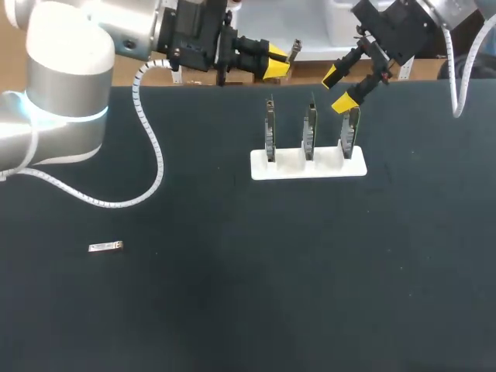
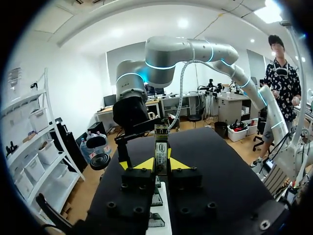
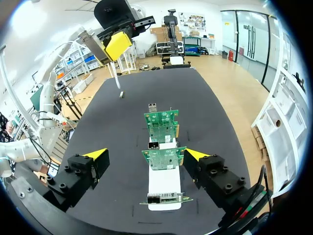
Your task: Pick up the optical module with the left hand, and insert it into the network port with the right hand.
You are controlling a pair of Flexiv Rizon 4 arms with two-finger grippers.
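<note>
Above the table's (image 1: 232, 310) far edge, holding the optical module (image 2: 161, 139) upright in the left gripper (image 2: 160, 164), pinched from both sides between the yellow tips (image 2: 138, 164), well clear of the black surface. Pickup looks done; now at the handover stage, judging by the layout. Hovering with the right gripper (image 3: 145, 154) spread wide and nothing in it, directly over the three network cards (image 3: 164, 157) standing in the white holder (image 1: 308, 167), near the left gripper but not touching the module. Next, probably: bring the module's free end into the right gripper's gap, close squarely on it, let go with the left, then line up with a network port (image 3: 152, 199) and push straight in. Calls for tight alignment, given a small cage opening and thin upright cards likely to flex. Also seeing a second module (image 1: 105, 247) lying flat on the robot's left side of the table, well apart from everything else. On writing: only a white label (image 2: 161, 148) with dark print on the gripped module's face, visible in the left wrist view; not quoting it. Nothing legible on the cards or holder.
</note>
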